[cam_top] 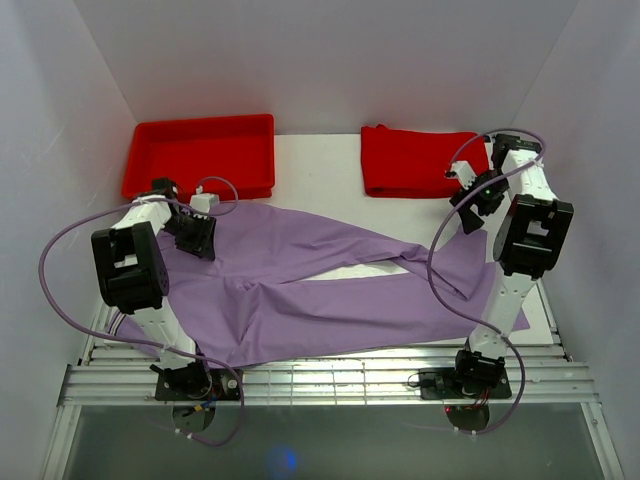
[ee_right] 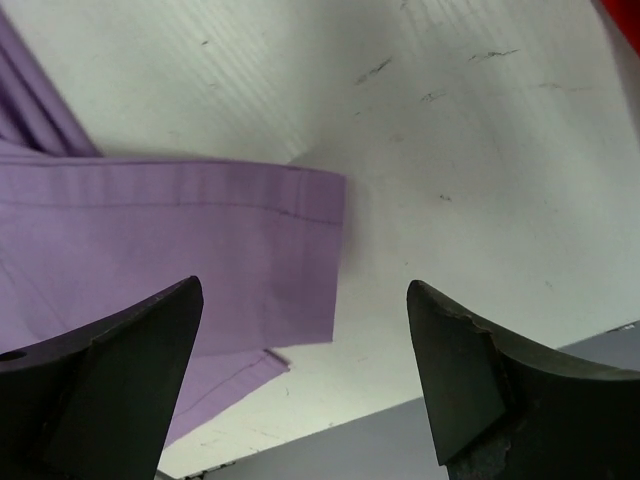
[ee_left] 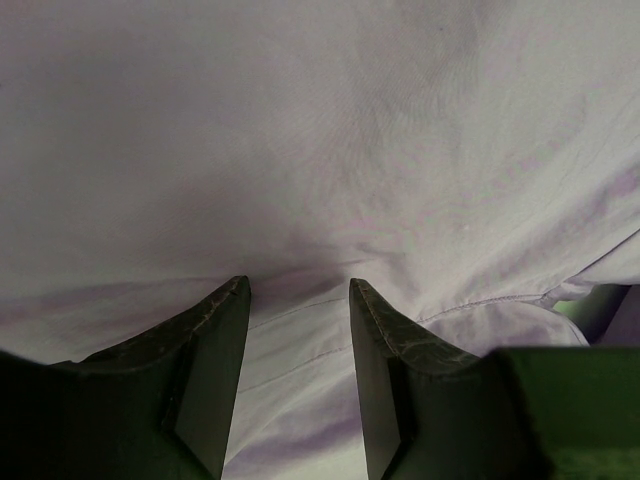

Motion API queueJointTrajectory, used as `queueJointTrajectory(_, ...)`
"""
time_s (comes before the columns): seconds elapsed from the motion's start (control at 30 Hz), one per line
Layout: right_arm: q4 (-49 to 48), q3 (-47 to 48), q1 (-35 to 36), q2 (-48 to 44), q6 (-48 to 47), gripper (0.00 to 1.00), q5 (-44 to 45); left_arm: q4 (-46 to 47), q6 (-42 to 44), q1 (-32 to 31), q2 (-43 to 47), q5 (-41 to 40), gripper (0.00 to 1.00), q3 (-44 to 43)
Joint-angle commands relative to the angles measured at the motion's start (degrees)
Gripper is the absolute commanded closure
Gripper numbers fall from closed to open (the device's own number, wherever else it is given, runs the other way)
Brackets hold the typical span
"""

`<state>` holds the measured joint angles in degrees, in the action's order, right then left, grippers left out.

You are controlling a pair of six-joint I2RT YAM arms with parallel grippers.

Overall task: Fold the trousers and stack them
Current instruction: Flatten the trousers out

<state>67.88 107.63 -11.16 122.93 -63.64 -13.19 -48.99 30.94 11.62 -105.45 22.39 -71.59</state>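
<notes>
The lilac-purple trousers [cam_top: 300, 300] lie spread across the white table, the waist at the left and the legs running to the right. My left gripper [cam_top: 197, 238] is low over the waist end. In the left wrist view its fingers stand partly apart [ee_left: 298, 282] with trouser fabric [ee_left: 320, 150] lying loose between and under them, so it is open. My right gripper [cam_top: 468, 200] hovers above the far leg end. In the right wrist view it is wide open [ee_right: 305, 283], with the leg hem [ee_right: 180, 240] between the fingers and bare table by the right finger.
A rigid red tray [cam_top: 205, 122] sits at the back left. A folded red cloth [cam_top: 420, 160] lies at the back right, close to my right wrist. Bare white table [cam_top: 320, 165] shows between them. Grey walls close in on three sides.
</notes>
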Motion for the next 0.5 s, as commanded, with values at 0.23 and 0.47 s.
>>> queueJointTrajectory(0.23, 4.5, 3.5, 2.8, 4.4, -0.1, 0.8, 0.6, 0.7, -1.2, 0.2, 0.3, 0.5, 0.47, -1.2)
queueJointTrajectory(0.47, 6.9, 2.9, 2.7, -13.1, -13.2, 0.92, 0.0, 0.2, -3.6, 2.2, -4.4, -3.4, 0.81, -2.2)
